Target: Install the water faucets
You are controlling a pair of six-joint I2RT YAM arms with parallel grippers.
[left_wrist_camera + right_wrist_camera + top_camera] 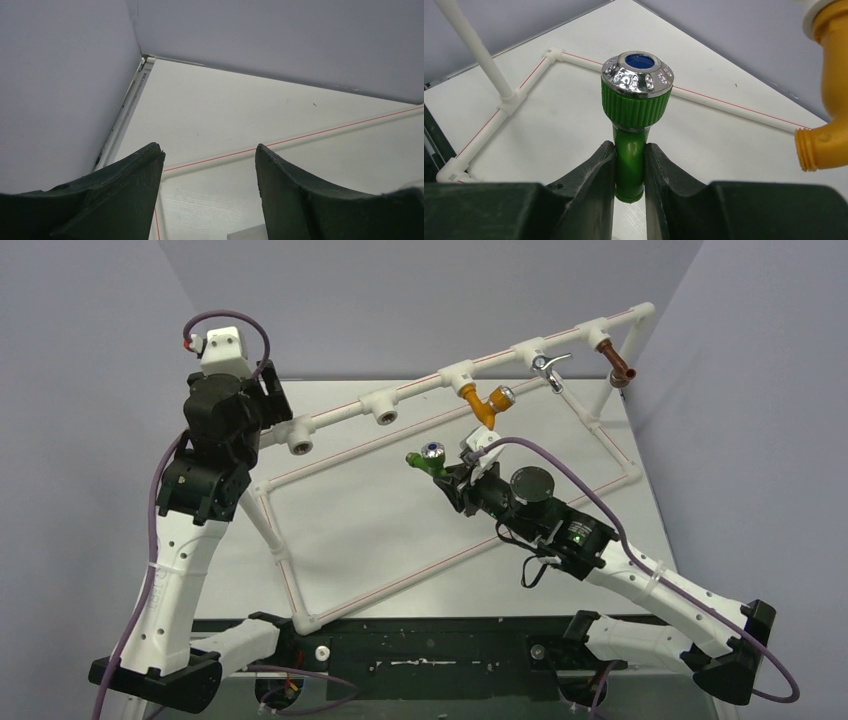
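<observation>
Holding green tap (636, 107) in right gripper (630, 147), clamped tight on its stem.
Parted and empty, left gripper (209, 150) hangs above table (225, 110) beside pipe (320, 135).

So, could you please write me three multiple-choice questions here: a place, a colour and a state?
1. Where is the green tap?
A. lying on the table
B. clamped in the right gripper
C. screwed onto the pipe
2. What colour is the mounted tap nearest it?
A. blue
B. black
C. orange
3. How is the left gripper?
A. open, empty
B. shut on a tap
C. shut on a pipe
Answers: 1 B, the jaws squeeze its stem; 2 C, the orange tap hangs just beyond; 3 A, jaws apart, nothing between.
</observation>
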